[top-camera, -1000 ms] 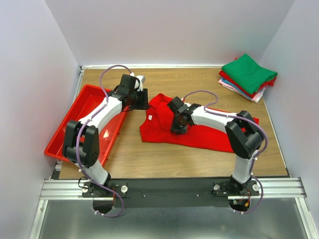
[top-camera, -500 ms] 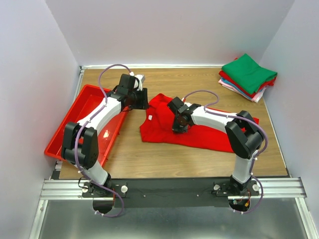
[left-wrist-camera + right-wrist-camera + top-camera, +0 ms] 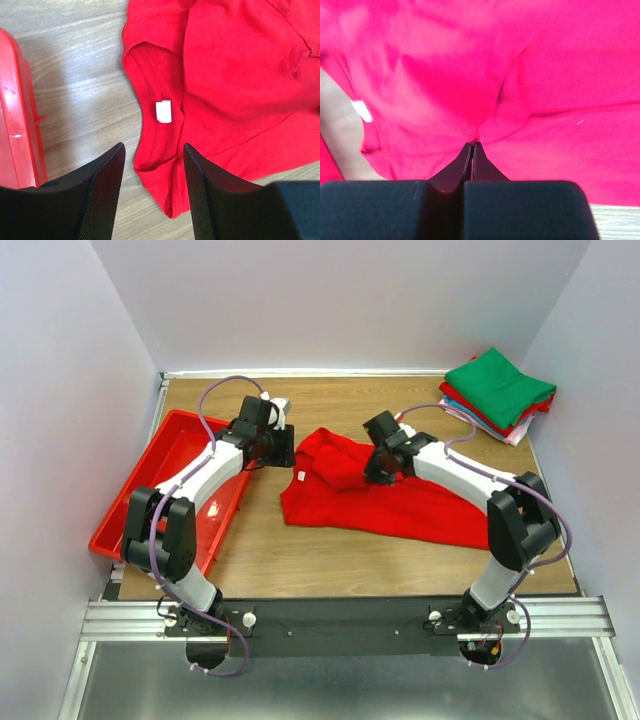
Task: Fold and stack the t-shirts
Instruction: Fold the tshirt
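Mid tabletop [image 3: 330, 560], nearer the right edge: one red t-shirt [image 3: 400, 510] lies loose. It is spread out but rumpled, with no fold made in it. The collar end points toward the left edge and shows a white neck tag [image 3: 163, 111].

Right end effector [image 3: 471, 146]: jaws pressed together on a small pinch of the red cloth, taken from the shirt's far part and lifted into a peak.

Left end effector [image 3: 152, 150]: jaws well apart and holding nothing. It hangs above the collar, just inboard of the red tray [image 3: 172, 452] that runs along the left edge.

Far right corner: a stack [image 3: 497, 390] of folded shirts, green on top, with red, blue and pink edges showing beneath.

Progress, as I judge it: most of the work is done, with several shirts folded and piled. The red one remains. It needs flattening and folding, then carrying across to the far right corner to go on top of the green. No other loose shirt is visible.
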You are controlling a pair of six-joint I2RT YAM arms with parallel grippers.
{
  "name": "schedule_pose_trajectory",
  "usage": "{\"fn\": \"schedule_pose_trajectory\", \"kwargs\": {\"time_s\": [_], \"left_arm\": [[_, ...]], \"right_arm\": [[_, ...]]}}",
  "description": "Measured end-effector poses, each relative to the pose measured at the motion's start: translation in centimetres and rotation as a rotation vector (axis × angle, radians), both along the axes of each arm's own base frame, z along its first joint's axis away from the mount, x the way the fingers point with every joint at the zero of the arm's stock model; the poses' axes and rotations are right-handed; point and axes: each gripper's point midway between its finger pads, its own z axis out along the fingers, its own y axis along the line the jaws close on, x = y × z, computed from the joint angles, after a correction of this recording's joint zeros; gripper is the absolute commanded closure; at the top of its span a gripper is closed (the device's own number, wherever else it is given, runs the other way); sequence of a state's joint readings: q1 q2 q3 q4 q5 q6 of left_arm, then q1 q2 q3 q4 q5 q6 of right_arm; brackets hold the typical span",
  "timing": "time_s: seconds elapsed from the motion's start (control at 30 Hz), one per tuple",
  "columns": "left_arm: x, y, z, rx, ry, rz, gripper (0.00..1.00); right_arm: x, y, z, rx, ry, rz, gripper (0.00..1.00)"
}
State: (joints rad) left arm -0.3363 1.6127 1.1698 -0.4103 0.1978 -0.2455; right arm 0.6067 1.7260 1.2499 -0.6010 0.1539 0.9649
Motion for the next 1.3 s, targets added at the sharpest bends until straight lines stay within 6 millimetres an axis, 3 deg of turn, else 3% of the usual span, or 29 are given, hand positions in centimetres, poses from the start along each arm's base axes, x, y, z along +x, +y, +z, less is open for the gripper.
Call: {"fn": "schedule_pose_trajectory", "kwargs": {"time_s": [0.13,0.53,0.77,1.1,1.3], "left_arm": [[0.0,-0.7,-0.5,0.006,0.003,-0.023,0.42],[-0.1,-6.9,-2.2,-0.007,0.021,-0.177,0.44],[-1.9,-10.0,-2.9,-0.089,0.053,-0.285,0.44],[-3.4,-10.5,-7.8,-0.074,0.186,-0.295,0.43],[-3.5,-11.2,-7.8,-0.108,0.192,-0.308,0.44]], "right_arm": [[1.5,-2.2,0.5,0.006,-0.011,-0.069,0.99],[4.3,-6.4,-0.9,-0.021,0.017,-0.188,0.98],[5.1,-6.4,-0.8,-0.020,0.012,-0.190,0.98],[5.1,-6.3,-0.7,-0.019,0.009,-0.188,0.98],[5.2,-6.3,-0.7,-0.018,0.009,-0.188,0.99]]}}
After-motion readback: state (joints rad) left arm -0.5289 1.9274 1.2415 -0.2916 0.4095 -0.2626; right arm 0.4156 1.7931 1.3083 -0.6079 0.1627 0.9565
